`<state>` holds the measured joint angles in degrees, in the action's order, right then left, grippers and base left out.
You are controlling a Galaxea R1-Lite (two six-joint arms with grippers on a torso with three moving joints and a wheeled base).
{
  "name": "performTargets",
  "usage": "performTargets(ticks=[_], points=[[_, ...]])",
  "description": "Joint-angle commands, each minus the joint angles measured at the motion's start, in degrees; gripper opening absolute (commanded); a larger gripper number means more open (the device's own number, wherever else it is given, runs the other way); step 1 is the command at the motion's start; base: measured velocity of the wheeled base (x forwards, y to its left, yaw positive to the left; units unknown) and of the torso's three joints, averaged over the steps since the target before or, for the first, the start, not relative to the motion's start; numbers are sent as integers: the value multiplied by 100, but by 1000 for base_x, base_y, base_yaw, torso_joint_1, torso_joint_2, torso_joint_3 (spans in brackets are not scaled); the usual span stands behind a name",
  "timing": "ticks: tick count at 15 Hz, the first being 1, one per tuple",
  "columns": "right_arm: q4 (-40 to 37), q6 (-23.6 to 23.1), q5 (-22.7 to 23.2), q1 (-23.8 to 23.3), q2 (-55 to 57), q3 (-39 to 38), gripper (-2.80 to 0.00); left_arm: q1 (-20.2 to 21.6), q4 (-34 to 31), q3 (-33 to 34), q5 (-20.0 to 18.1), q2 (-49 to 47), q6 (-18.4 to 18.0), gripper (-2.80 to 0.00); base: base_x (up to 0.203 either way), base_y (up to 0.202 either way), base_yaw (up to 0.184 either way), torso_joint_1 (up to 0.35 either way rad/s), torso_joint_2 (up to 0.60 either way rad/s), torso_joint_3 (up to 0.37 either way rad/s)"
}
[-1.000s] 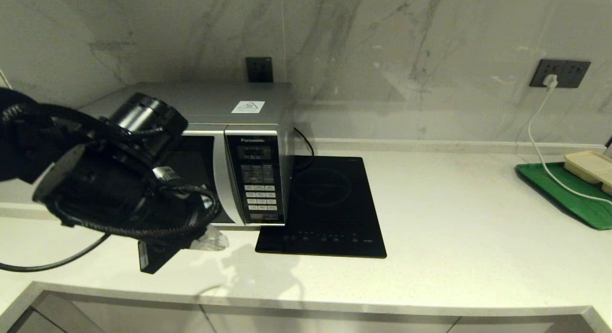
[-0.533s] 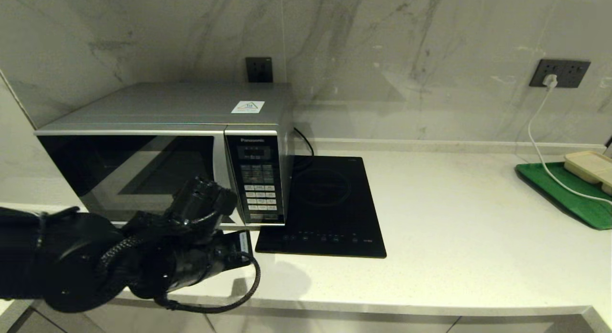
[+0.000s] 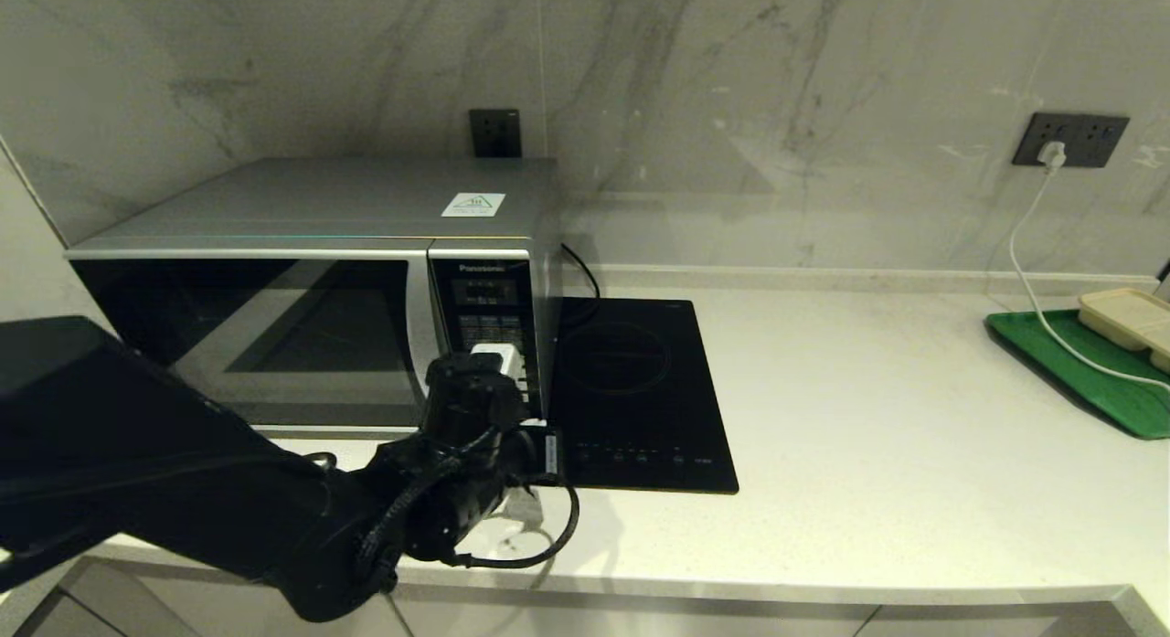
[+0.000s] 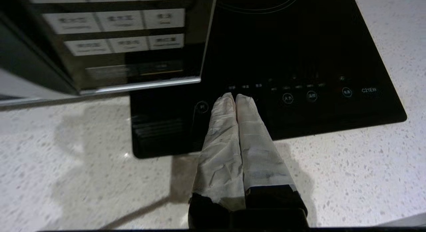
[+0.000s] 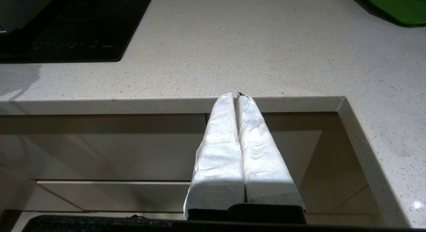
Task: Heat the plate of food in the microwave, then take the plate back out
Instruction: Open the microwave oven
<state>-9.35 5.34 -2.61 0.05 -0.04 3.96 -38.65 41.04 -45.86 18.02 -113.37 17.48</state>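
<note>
Microwave (image 3: 311,281) is seen at the back-left of the worktop (image 3: 868,418), door closed; the plate of food is not visible anywhere — whether it sits behind the dark glass cannot be told; the left pincer (image 4: 236,98) is pressed fully closed, holding nothing, and hangs low over the cooktop (image 4: 299,59) controls just beside the microwave's front-right corner, below its keypad (image 4: 113,22); the right pincer (image 5: 237,96) is likewise closed and empty, parked off the worktop's front edge; a cooktop key could be touched by mistake, or the wrong microwave key pressed, since the tips sit so near both panels.
</note>
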Motion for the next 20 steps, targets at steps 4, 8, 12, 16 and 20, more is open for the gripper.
performTargets(ticks=[4,8,12,16,20], points=[[-5,2,-3,4,-1,-1,-280,33,75,7,18,-329,-21,-280,0,0,0,0,0,0],[-5,2,-3,4,-5,-1,-280,174,80,33,43,-352,-250,-280,0,0,0,0,0,0],[-5,2,-3,4,-4,-1,-280,341,80,25,53,-397,-359,-280,0,0,0,0,0,0],[-5,2,-3,4,-5,-1,-280,341,98,9,53,-439,-350,-280,0,0,0,0,0,0],[-5,2,-3,4,-4,-1,-280,358,106,18,53,-394,-359,-280,0,0,0,0,0,0]])
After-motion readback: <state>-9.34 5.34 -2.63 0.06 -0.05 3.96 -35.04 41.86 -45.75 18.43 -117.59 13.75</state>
